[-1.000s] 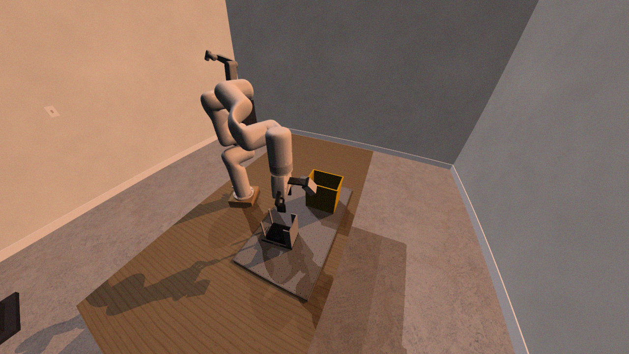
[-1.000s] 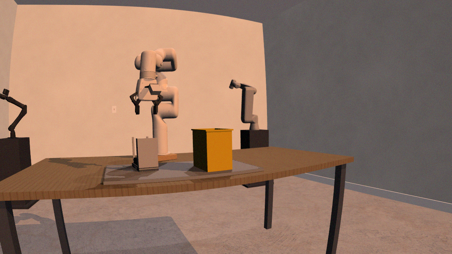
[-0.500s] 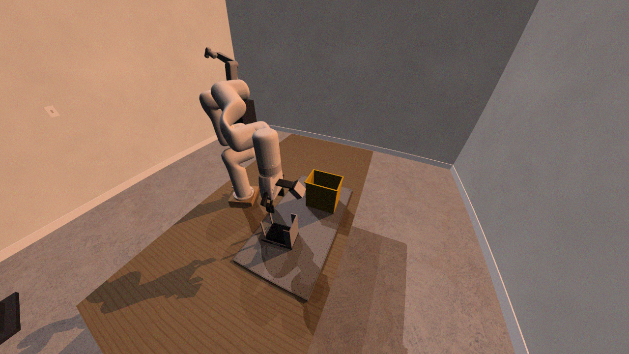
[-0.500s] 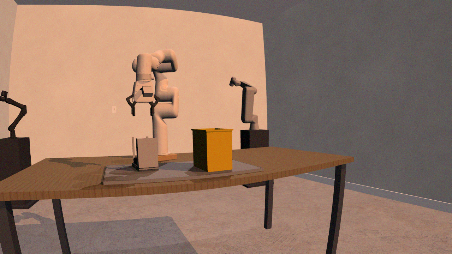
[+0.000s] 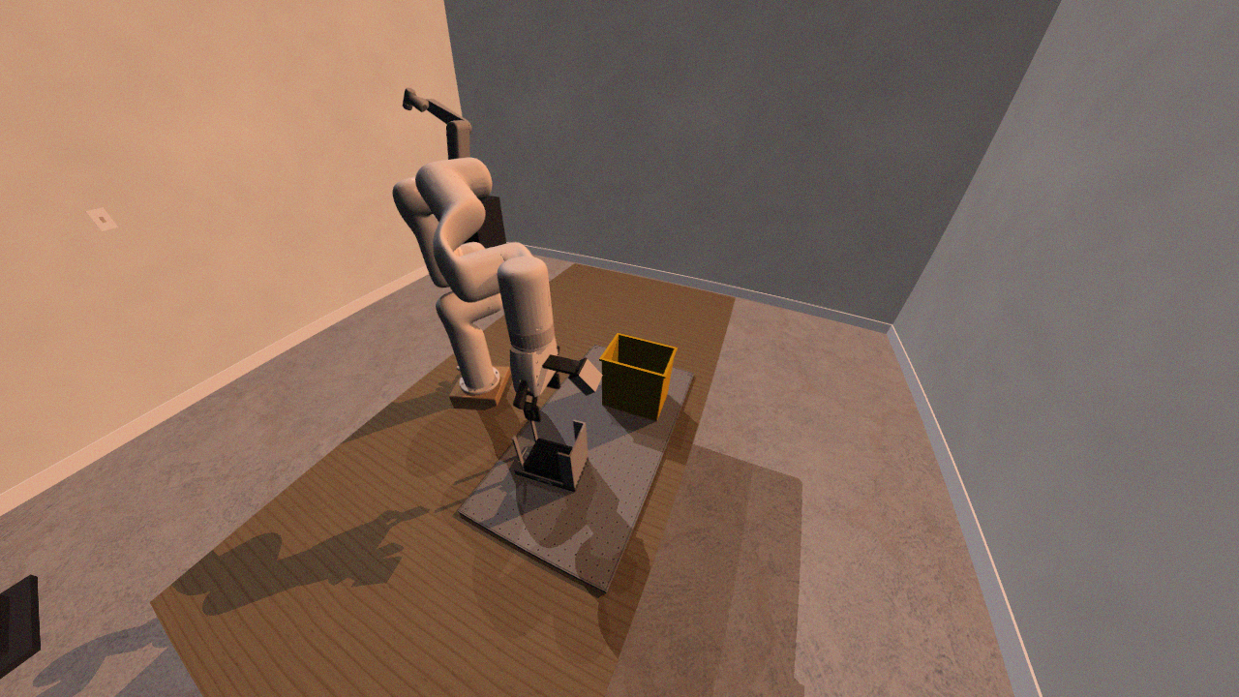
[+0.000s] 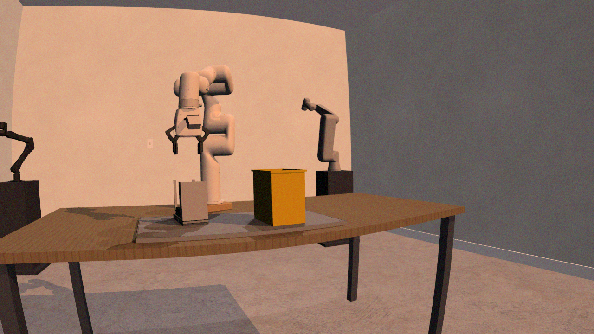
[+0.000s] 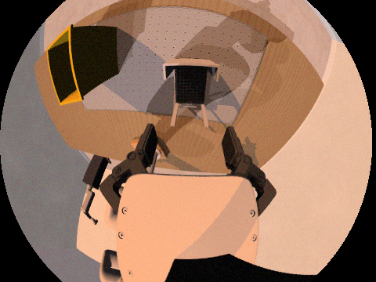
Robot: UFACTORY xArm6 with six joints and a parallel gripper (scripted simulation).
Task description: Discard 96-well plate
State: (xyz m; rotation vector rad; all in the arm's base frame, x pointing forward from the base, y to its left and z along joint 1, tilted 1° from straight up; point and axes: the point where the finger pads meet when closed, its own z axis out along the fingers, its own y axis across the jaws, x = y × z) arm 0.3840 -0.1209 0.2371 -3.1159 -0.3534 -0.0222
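The stack rack K1 [image 5: 552, 455] stands on the grey perforated baseplate [image 5: 571, 485], a tan frame with upright side walls. Dark plates [image 5: 545, 461] lie inside it; I cannot tell the upper from the lower one. The rack also shows in the side view [image 6: 191, 202] and in the wrist view [image 7: 189, 86]. The yellow bin W1 [image 5: 638, 374] stands upright on the far end of the baseplate, mouth open, inside dark. My gripper [image 6: 186, 147] is open and empty, pointing down, well above the rack. Its fingers frame the rack from above.
The bin [image 6: 279, 195] stands to the right of the rack in the side view. Behind the table a second arm [image 6: 328, 137] stands on a dark pedestal. A dark arm [image 6: 16, 153] stands at the far left. My arm's base [image 5: 478, 389] is beside the baseplate.
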